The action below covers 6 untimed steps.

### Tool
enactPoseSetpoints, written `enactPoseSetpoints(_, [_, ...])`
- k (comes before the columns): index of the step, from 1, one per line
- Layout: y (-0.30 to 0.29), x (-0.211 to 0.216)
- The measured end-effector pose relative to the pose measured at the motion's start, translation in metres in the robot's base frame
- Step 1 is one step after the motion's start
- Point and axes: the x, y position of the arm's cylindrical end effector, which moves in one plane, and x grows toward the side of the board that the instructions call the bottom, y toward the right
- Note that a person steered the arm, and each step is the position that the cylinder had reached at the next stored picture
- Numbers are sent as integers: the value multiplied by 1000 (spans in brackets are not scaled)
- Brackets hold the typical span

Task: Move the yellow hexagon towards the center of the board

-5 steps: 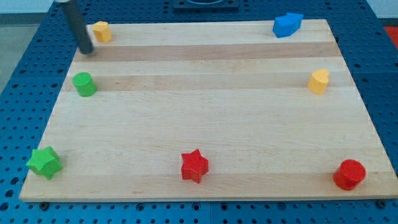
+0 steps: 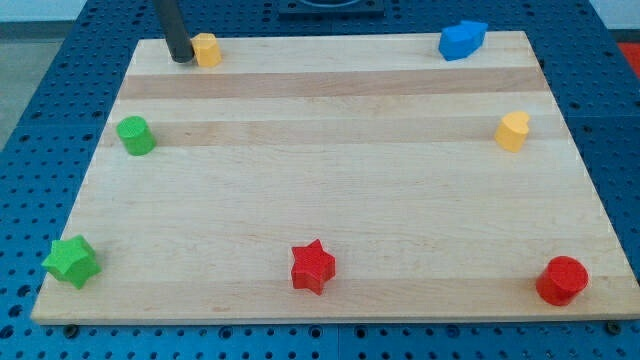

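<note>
A pale wooden board (image 2: 330,200) lay on a blue pegboard surface (image 2: 40,120), carrying 8 small blocks: 2 yellow, 2 green, 2 red and 2 blue. The yellow hexagon (image 2: 206,49) sat at the board's top edge, toward the view's left, far from the centre. My tip (image 2: 181,59), the lower end of 1 dark rod with no jaws to open or close, rested on the board at the hexagon's left side, touching it or very nearly so. The other yellow block, heart-shaped (image 2: 513,131), stood near the view's right edge. A green cylinder (image 2: 135,135) sat at the left edge, and a green star (image 2: 71,261) at the bottom-left corner. A red star (image 2: 312,266) lay at bottom centre, a red cylinder (image 2: 561,280) at the bottom-right corner, and the blue blocks (image 2: 461,40), a cube and a triangle, at the top right.
</note>
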Motion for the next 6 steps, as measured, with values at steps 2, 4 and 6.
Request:
enactPoseSetpoints(2, [16,-19])
enactPoseSetpoints(4, [45,-28])
enactPoseSetpoints(6, [129,-5])
